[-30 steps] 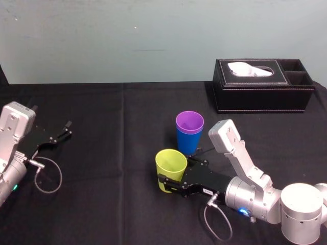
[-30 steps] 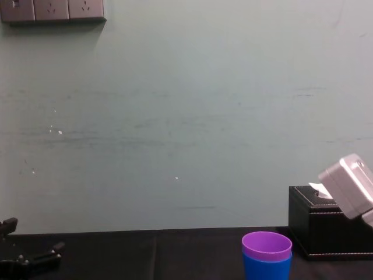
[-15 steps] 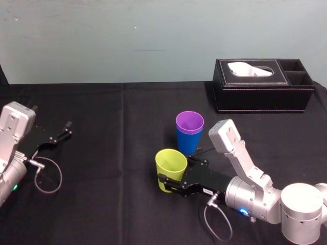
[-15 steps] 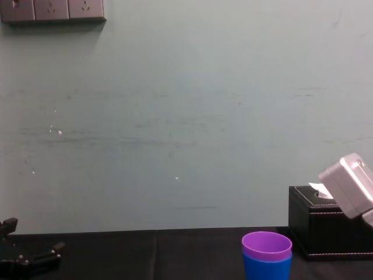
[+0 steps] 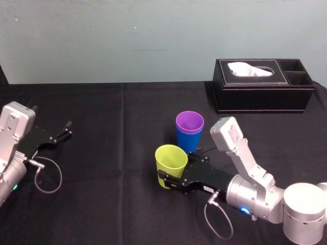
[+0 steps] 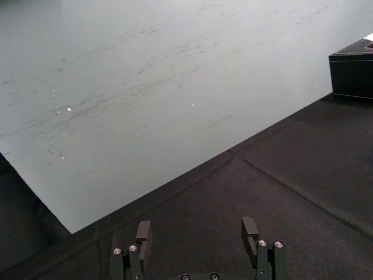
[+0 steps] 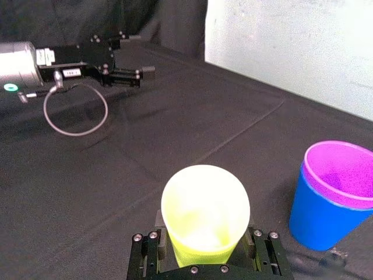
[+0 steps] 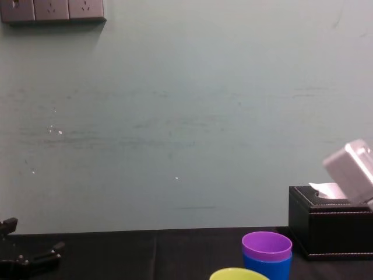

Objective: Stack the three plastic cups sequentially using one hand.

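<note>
Your right gripper (image 5: 166, 180), clamping the green cup (image 5: 171, 160), has raised it; blue cup (image 5: 187, 142) at one o'clock; left gripper (image 5: 65, 129) idle, spread.

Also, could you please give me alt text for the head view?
The right hand grips a yellow-green cup close to a purple cup nested in a blue cup, over a black table. A black tissue box sits behind them; the left hand rests open at far left.
</note>
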Robot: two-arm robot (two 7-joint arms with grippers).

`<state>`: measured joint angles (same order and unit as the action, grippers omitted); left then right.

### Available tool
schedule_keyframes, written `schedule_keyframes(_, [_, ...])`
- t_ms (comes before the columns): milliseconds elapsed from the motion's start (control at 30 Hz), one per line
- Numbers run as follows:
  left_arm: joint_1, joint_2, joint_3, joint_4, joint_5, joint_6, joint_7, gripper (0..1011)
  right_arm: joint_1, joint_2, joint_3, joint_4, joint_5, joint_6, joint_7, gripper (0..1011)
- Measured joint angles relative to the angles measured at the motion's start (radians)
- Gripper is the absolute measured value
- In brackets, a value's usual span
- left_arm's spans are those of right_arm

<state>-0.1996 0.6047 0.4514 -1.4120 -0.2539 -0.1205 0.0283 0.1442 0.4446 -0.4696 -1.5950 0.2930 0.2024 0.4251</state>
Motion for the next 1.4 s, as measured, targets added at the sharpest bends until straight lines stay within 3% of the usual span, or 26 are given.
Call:
schedule_keyframes(333, [0.000, 0.000, 0.000, 0.000, 0.000, 0.000, 0.000, 1010, -0.039, 0.030, 0.050, -0.138, 0.007, 0.040, -0.036, 729])
schedule_keyframes(733, [0.000, 0.000, 0.000, 0.000, 0.000, 0.000, 0.000, 1010, -0.027, 0.052, 0.104, -0.232, 0.024, 0.084, -0.058, 729])
schedule_keyframes(1067, [0.000, 0.000, 0.000, 0.000, 0.000, 0.000, 0.000, 1010, 0.020, 0.053, 0.132, -0.240, 0.034, 0.112, -0.071, 729])
schedule_keyframes(1400, [0.000, 0.000, 0.000, 0.000, 0.000, 0.000, 0.000, 1010, 0.077, 0.032, 0.135, -0.172, 0.036, 0.128, -0.081, 729])
